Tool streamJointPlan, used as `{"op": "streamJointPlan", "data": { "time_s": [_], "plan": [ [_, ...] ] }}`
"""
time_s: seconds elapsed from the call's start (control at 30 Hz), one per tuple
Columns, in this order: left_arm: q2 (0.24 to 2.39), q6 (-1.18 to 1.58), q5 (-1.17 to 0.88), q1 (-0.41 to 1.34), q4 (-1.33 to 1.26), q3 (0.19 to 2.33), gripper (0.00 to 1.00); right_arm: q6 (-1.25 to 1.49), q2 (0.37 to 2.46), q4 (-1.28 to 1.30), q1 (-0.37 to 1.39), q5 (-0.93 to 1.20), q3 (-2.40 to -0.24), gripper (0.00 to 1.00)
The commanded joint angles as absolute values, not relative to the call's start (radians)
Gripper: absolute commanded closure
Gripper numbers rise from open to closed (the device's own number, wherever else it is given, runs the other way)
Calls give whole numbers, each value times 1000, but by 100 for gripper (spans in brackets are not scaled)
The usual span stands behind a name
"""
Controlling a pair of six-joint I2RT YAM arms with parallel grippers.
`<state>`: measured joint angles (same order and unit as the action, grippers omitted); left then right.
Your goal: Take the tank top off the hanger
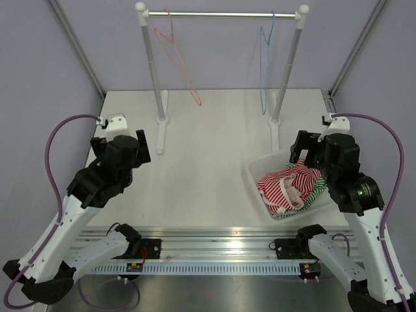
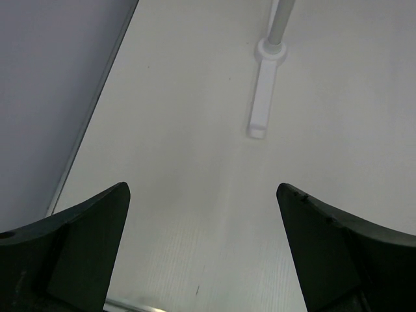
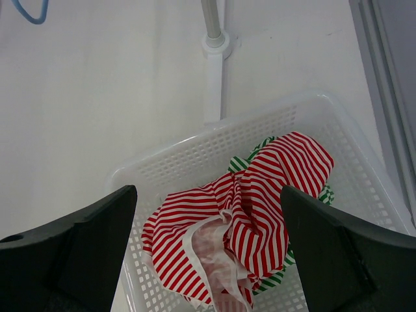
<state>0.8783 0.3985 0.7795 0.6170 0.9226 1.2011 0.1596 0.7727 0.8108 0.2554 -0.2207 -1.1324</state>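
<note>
Right wrist view places the tank top (image 3: 260,188), red-and-white striped, crumpled inside the white basket (image 3: 188,149), on top of a green-striped garment (image 3: 242,162). We judge the removal complete: the tank top lies loose, touching no hanger. The red hanger (image 1: 197,99) and the blue hanger (image 1: 263,78) both hang bare on the rail (image 1: 221,14) at the far side of the bench (image 2: 195,97).

The right end effector (image 3: 205,195) hovers directly above the basket, released, jaws spread wide with nothing between them. We read this position as suited to dropping a garment into the basket. The left end effector (image 2: 201,192) is likewise released and grasps nothing. It is held over the bench, well apart from the basket, where it cannot foul the garment.
</note>
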Motion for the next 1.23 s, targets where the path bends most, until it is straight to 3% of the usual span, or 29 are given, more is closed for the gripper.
{"op": "streamJointPlan", "data": {
  "time_s": [0.0,0.4,1.2],
  "plan": [
    [783,408,816,592,950,1134,1,152,742,798,258,-244,-1144,0],
    [617,405,788,588,856,970,1,153,681,864,256,-241,-1147,1],
    [634,325,588,402,741,904,1,169,721,834,258,-222,-1135,1]
  ]
}}
